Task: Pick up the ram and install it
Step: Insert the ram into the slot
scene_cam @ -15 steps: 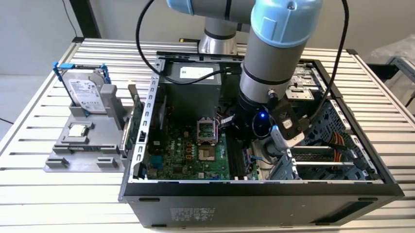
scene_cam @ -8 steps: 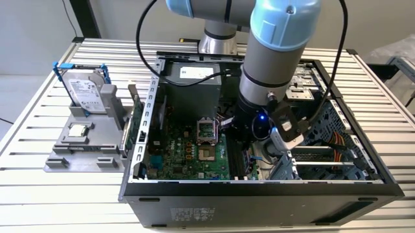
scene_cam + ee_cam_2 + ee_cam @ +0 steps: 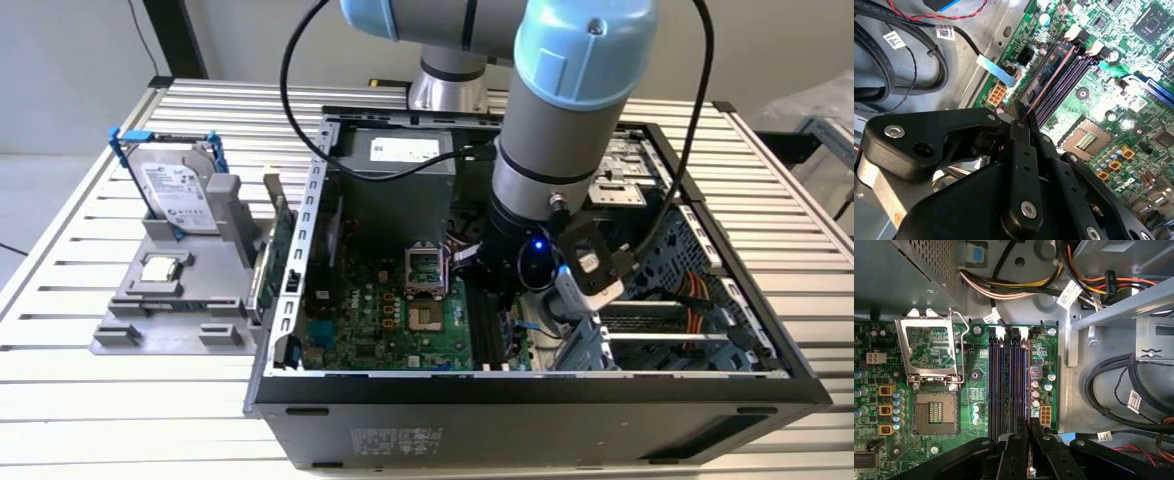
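My gripper (image 3: 491, 288) is down inside the open computer case, over the motherboard's memory slots (image 3: 1004, 385). Its black fingers (image 3: 1026, 135) are shut on the ram (image 3: 1051, 75), a thin dark stick seen edge-on with a copper-coloured upper edge. The ram runs lengthwise along the outermost slot, the one nearest the board's edge, and in the first wrist view it is a narrow line (image 3: 1028, 385) leading out from the gripper (image 3: 1030, 435). Whether it is seated in the slot or just above it I cannot tell. The neighbouring slots (image 3: 1066, 82) hold nothing.
The open processor socket (image 3: 934, 412) lies beside the slots. Cable bundles (image 3: 1114, 400) and a metal bracket (image 3: 1114, 305) crowd the case wall (image 3: 310, 230). Outside the case, on the exterior view's left, a grey stand (image 3: 147, 310) holds the hard drive (image 3: 180, 190) and a small silver chip (image 3: 160, 268).
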{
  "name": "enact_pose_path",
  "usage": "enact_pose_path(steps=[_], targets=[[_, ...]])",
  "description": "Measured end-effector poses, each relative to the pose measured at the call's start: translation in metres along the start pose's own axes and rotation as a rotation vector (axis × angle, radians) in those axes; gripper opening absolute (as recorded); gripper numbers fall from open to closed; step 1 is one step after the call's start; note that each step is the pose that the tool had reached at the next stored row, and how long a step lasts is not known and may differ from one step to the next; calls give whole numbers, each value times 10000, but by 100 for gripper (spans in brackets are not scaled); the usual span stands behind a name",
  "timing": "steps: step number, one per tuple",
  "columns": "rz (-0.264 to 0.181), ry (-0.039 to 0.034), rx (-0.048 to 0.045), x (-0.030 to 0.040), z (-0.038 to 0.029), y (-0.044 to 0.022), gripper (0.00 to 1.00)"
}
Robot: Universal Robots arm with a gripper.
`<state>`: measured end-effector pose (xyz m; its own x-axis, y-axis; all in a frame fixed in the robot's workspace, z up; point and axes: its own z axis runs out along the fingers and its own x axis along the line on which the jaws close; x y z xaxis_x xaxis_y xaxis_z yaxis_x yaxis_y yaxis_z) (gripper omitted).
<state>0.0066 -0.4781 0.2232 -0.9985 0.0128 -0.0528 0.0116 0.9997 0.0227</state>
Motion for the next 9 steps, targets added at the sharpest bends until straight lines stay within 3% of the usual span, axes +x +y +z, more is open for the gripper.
enact_pose_path(steps=[9], targets=[[-1, 13, 21, 2, 34, -1, 0]])
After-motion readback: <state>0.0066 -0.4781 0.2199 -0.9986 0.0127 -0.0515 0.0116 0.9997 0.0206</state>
